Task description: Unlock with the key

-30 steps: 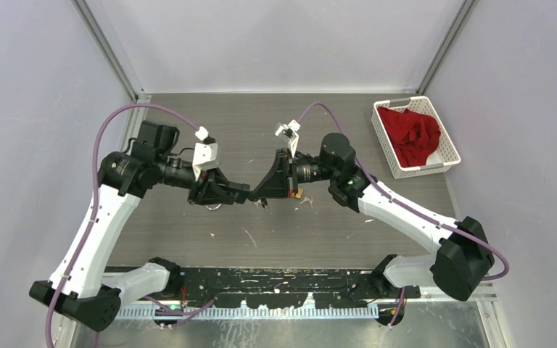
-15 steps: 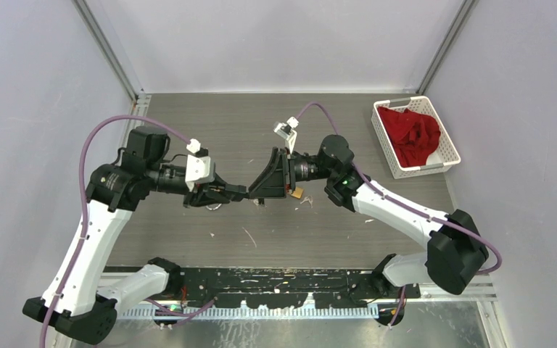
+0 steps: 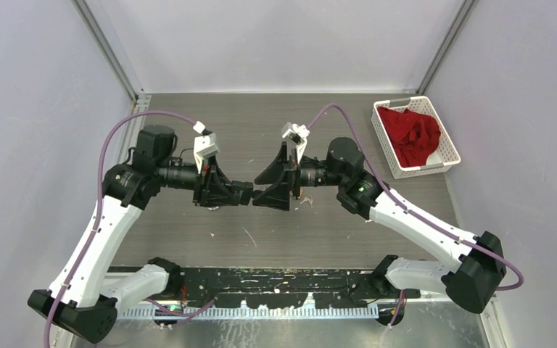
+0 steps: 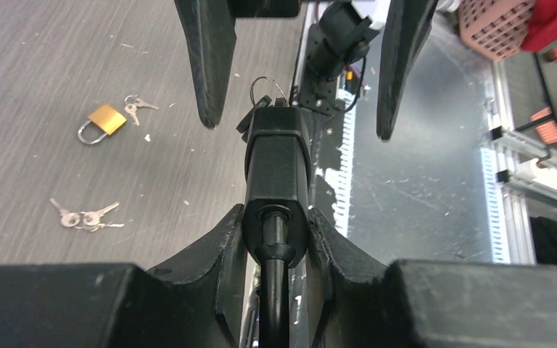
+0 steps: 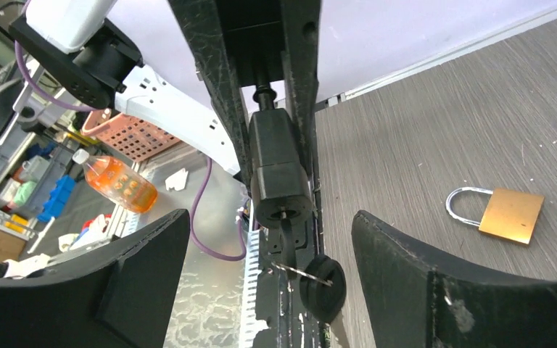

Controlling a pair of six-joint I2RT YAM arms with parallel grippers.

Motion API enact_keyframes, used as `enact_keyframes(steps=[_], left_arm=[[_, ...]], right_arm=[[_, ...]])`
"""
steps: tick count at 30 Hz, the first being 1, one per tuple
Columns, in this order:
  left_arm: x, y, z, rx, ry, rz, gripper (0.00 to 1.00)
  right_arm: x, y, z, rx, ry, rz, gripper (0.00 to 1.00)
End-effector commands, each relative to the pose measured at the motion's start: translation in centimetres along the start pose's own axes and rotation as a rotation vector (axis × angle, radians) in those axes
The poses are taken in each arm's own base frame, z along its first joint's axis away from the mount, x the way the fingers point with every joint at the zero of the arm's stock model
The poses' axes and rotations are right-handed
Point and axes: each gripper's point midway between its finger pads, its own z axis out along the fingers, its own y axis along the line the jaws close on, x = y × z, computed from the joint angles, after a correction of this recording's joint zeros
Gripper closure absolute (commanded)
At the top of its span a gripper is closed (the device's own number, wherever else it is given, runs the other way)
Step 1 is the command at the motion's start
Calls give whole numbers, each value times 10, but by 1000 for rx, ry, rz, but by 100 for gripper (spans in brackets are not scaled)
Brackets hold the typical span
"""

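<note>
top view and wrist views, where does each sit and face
Top: above and behind, looking down on the table; left arm and right arm show.
Left wrist: looks along left pincer at black padlock it holds; right pincer beyond.
Right wrist: faces opposite way through open right pincer at that padlock.
Both wrist views share the brass padlock.

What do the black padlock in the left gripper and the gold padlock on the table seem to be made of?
Black padlock: probably metal under a plastic jacket; matte black with soft moulded edges. Gold padlock: likely a brass body with a brushed yellow sheen; its shackle is shiny and looks like steel.
</note>
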Motion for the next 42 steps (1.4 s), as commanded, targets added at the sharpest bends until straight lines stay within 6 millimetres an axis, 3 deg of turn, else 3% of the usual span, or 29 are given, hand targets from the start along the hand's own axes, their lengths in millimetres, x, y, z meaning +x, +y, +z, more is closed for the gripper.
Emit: enact_keyframes(steps=[1,8,13,15,17,19,22,30,38,42], left_arm=[[-34,-21,-2,109,-99,14,100],[-25,-23,-1,134,-79,-13,100],[-26,-24,-1,135,-84,-7,100],[-26,-22,0,130,-83,-9,100],[-25,-18,0,114,-75,-7,99],[-17,-13,0,79,-43,-23,73],[-4,-5,-5,37,15,20,64],[15,14,-19,-1,126,206,65],[12,16,-18,6,116,298,77],[17,24,-23,-29,159,464,87]], right_arm=[[-25,14,6,-19,-50,-125,15],[-32,22,20,-63,-52,-97,33],[-35,21,26,-76,-56,-59,52],[-34,20,27,-77,-57,-48,63],[-35,20,27,-73,-66,-36,82],[-37,14,26,-40,-78,-20,97],[-36,1,21,1,-73,16,99],[-15,-6,11,-26,5,89,99],[-15,-5,15,-47,19,122,99],[-11,-11,21,-47,34,189,99]])
